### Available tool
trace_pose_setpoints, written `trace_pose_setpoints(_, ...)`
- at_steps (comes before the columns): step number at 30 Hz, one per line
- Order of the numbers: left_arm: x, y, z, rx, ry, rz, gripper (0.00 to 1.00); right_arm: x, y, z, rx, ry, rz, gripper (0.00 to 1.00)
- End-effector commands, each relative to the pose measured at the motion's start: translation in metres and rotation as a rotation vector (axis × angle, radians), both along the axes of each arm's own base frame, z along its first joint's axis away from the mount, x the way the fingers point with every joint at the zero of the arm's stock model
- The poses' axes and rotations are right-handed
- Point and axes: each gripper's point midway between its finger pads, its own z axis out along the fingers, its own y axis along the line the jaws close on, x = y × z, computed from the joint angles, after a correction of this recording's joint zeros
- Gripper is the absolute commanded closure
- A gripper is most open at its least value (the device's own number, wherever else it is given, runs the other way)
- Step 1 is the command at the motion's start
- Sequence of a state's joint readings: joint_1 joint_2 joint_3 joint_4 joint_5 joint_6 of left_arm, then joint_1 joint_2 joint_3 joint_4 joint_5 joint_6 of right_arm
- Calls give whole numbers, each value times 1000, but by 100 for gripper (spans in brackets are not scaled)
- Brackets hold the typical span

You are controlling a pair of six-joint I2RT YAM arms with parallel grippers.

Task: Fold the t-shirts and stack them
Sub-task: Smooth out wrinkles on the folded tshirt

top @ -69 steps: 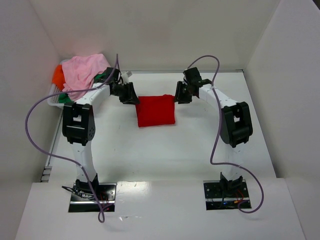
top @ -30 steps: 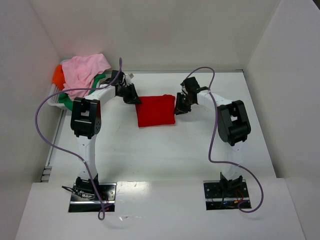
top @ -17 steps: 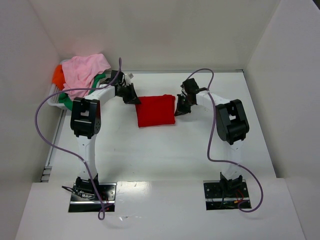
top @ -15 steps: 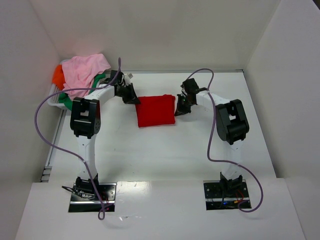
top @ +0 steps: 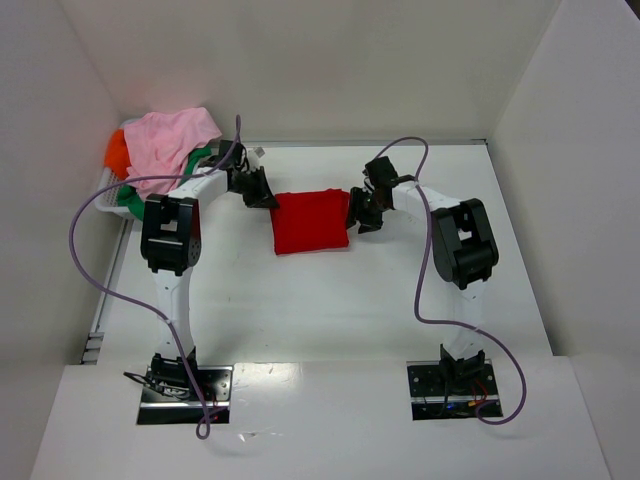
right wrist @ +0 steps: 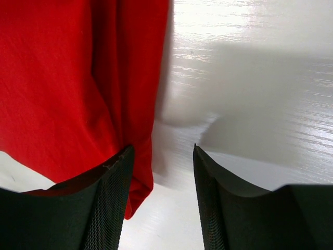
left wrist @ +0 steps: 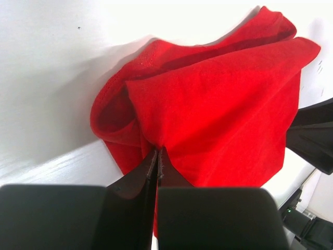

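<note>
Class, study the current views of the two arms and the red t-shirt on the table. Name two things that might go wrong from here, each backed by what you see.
1. The left gripper is shut on an edge of the red t-shirt while the right gripper stands open; a one-sided pull may skew the fold.
2. One right finger lies over the cloth's edge in the wrist view, so moving away might snag and drag it.

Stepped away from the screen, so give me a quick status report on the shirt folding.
Left gripper shut on red t-shirt edge. Right gripper open at opposite edge, gripping nothing. Other shirts piled far left, nothing in the way.
</note>
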State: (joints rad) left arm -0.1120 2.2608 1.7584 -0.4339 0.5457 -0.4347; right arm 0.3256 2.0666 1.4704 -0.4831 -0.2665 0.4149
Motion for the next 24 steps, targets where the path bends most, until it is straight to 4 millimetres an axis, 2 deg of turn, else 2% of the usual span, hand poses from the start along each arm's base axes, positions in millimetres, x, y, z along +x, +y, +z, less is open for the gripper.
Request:
trace_pose_setpoints(1, 6, 0, 3, -8, -27, -31, 100, 10, 8, 33, 38, -83, 5, 45)
trace_pose_setpoints(4, 6, 0, 3, -8, -27, -31, 100, 10, 3, 35, 12, -81, -21, 45)
trace_pose_setpoints(6, 6, 0, 3, -8, -27, -31, 100, 5, 0, 43, 19, -86, -46, 45)
trace_pose_setpoints(8, 6, 0, 3, -8, -27, -31, 100, 10, -11, 50, 17, -109, -76, 45)
trace_pose_setpoints(10, 8, 0, 6, -9, -36, -31, 100, 15, -14, 59, 57, -131, -88, 45)
trace_pose_setpoints(14, 8, -1, 9, -13, -40, -43, 100, 17, -3, 76, 125, -171, -53, 47)
trace_pose_setpoints(16, 8, -1, 9, -13, -41, -43, 100, 13, 2, 76, 154, -162, -32, 47)
trace_pose_setpoints(17, 8, -1, 9, -13, -41, -43, 100, 12, 4, 67, 157, -139, -26, 48)
trace_pose_setpoints(19, 8, -1, 9, -13, -41, -43, 100, 9, 15, 63, 191, -121, 8, 48)
trace_pose_setpoints(20, 7, -1, 4, -13, -32, -43, 100, 4, 19, 50, 184, -87, 32, 50)
trace_pose_setpoints(22, 7, -1, 4, -13, -31, -43, 100, 11, 22, 53, 189, -98, 48, 50)
trace_pose_setpoints(24, 7, -1, 4, -13, -31, -43, 100, 7, 25, 43, 181, -71, 56, 50)
